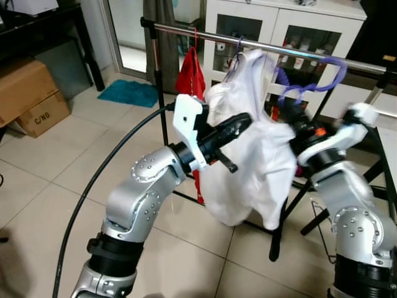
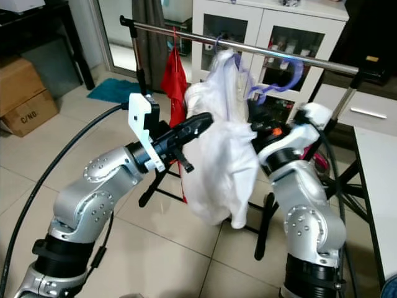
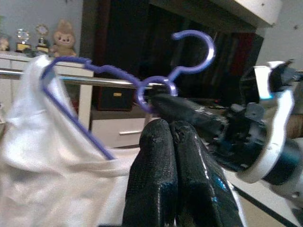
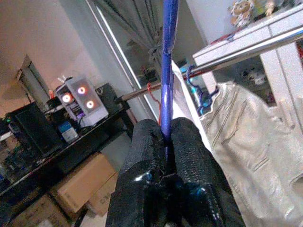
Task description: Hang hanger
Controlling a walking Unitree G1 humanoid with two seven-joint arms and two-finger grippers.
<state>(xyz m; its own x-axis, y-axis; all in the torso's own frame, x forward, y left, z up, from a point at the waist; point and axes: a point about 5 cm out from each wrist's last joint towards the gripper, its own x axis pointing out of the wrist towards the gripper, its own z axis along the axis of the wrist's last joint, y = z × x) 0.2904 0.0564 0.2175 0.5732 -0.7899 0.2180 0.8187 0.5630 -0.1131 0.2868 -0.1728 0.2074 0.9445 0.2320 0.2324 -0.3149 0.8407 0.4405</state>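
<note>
A purple hanger (image 1: 313, 84) carries a white shirt (image 1: 248, 161). My right gripper (image 4: 165, 124) is shut on the hanger's bar just below its hook (image 3: 196, 40). The hook is up by the chrome rail (image 1: 291, 51); I cannot tell whether it rests on it. My left gripper (image 3: 169, 124) is shut, its tips against the shirt's upper front (image 1: 244, 121) with nothing visibly between them. A red garment (image 1: 190, 77) and a second pale garment (image 4: 246, 137) on its own purple hanger (image 4: 194, 78) hang on the rail.
The rack's black legs (image 1: 279, 230) stand on the tiled floor under the shirt. Behind it is a white glass-door cabinet (image 1: 285, 25). Cardboard boxes (image 1: 28, 93) and a teal mat (image 1: 127, 93) lie at the left. A black cable (image 1: 105, 167) runs along my left arm.
</note>
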